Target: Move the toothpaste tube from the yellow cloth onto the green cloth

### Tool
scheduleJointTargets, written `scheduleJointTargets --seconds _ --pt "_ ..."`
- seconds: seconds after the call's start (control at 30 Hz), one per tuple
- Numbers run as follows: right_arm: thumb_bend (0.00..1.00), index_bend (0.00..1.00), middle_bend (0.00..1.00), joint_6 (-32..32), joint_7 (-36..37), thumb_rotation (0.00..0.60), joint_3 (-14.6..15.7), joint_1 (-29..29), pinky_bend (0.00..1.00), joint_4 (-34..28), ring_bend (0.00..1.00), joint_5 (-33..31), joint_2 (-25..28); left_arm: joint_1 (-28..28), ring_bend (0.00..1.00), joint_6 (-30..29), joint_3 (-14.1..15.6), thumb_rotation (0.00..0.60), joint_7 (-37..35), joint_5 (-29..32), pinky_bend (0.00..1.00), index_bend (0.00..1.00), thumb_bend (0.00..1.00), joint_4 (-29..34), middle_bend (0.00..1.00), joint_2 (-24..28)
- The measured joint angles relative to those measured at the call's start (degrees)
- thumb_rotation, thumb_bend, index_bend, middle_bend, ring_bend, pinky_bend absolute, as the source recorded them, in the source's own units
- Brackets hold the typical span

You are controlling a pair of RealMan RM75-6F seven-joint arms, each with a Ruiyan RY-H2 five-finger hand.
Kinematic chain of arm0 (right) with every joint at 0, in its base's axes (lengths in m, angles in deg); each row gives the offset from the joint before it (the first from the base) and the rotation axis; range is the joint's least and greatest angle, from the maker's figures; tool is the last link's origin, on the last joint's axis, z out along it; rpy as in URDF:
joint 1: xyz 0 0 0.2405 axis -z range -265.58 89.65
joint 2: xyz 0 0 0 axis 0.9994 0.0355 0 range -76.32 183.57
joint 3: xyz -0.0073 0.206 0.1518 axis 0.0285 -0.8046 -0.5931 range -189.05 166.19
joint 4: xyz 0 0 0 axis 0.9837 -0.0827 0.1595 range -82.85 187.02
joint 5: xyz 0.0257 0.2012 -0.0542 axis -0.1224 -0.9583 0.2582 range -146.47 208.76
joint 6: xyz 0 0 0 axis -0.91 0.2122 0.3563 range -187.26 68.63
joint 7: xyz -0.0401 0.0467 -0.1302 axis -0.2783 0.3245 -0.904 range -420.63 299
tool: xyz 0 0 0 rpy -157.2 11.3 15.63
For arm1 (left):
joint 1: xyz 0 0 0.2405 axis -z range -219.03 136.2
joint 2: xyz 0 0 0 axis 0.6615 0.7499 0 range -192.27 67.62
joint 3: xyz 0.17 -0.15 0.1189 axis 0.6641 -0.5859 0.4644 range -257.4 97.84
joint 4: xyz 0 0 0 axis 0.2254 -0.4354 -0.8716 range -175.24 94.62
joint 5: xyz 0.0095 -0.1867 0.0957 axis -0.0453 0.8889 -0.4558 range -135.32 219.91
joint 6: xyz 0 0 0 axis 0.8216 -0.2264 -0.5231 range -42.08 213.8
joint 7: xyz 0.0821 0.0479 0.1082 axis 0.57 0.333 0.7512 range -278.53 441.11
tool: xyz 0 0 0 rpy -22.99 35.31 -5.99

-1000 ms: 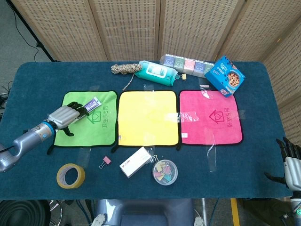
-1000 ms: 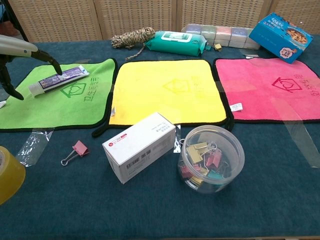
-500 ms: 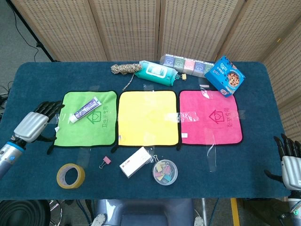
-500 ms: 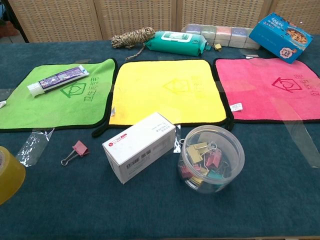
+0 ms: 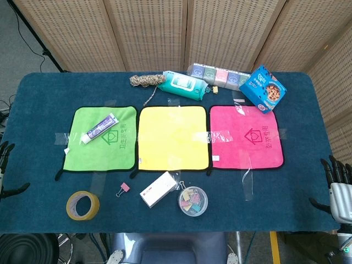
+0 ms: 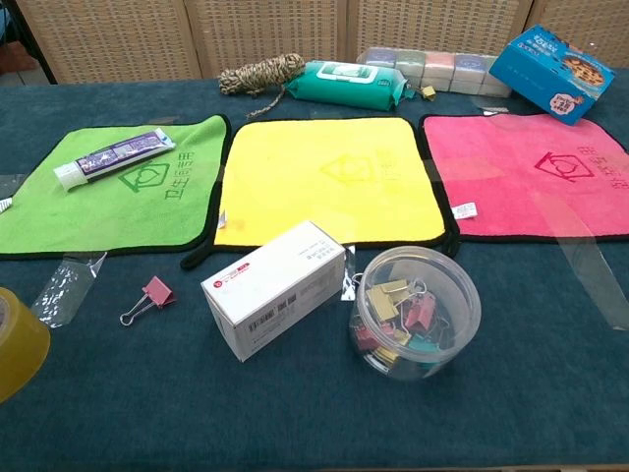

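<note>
The toothpaste tube point(image 5: 99, 127) point(image 6: 114, 157), white with a purple label, lies aslant on the green cloth point(image 5: 93, 151) point(image 6: 108, 202), cap toward the near left. The yellow cloth point(image 5: 173, 137) point(image 6: 329, 182) beside it lies bare. My left hand point(image 5: 4, 165) shows only as dark fingertips at the far left edge of the head view, over the table and well clear of the tube, holding nothing. My right hand point(image 5: 338, 190) hangs at the right edge beyond the table, fingers spread and holding nothing. Neither hand appears in the chest view.
A pink cloth point(image 5: 246, 136) lies right of the yellow one. At the front sit a tape roll point(image 5: 82, 204), a pink binder clip point(image 5: 123, 190), a white box point(image 5: 158, 188) and a clip jar point(image 5: 193, 201). A twine bundle point(image 5: 146, 80), wipes pack point(image 5: 184, 85) and cookie box point(image 5: 263, 89) line the back.
My left hand let go of the tube on the green cloth and drew back left, still over the table. The tube stays put. The right hand barely moved.
</note>
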Motion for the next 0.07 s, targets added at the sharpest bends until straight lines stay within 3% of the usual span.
scheduleJointTargets --seconds 0.07 --pt "0.00 0.00 0.00 0.1 0.0 0.600 0.1 0.1 0.00 -0.1 0.00 0.0 0.1 -0.3 0.00 0.4 -0.1 0.600 1.3 0.3 0.00 0.00 0.00 0.4 0.00 -0.1"
